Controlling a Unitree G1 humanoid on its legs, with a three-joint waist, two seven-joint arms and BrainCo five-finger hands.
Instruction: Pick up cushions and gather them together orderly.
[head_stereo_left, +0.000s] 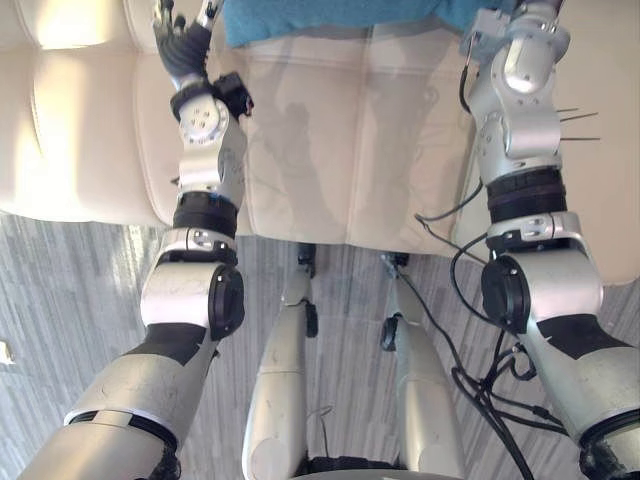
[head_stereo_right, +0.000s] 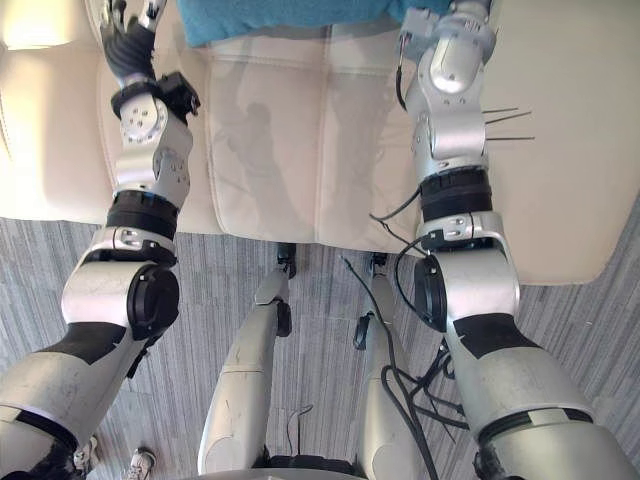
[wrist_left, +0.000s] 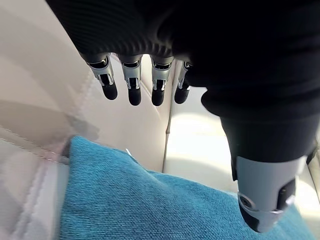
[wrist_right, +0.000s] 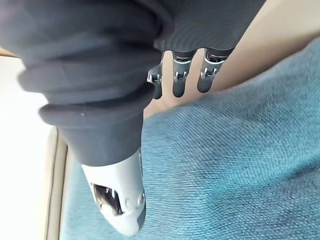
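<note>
Fingers (wrist_left: 134, 87) of the left hand (head_stereo_left: 180, 45) are straight and released, holding nothing, just off the left end of the teal cushion (head_stereo_left: 330, 18). The cushion lies on the cream sofa (head_stereo_left: 330, 150), its visible edge running side to side between the 2 hands. The right hand (wrist_right: 117, 200) hovers over its right end, fingers (wrist_right: 180, 82) loose too, thumb out. Both arms reach forward, and the right looks nearer the fabric.
</note>
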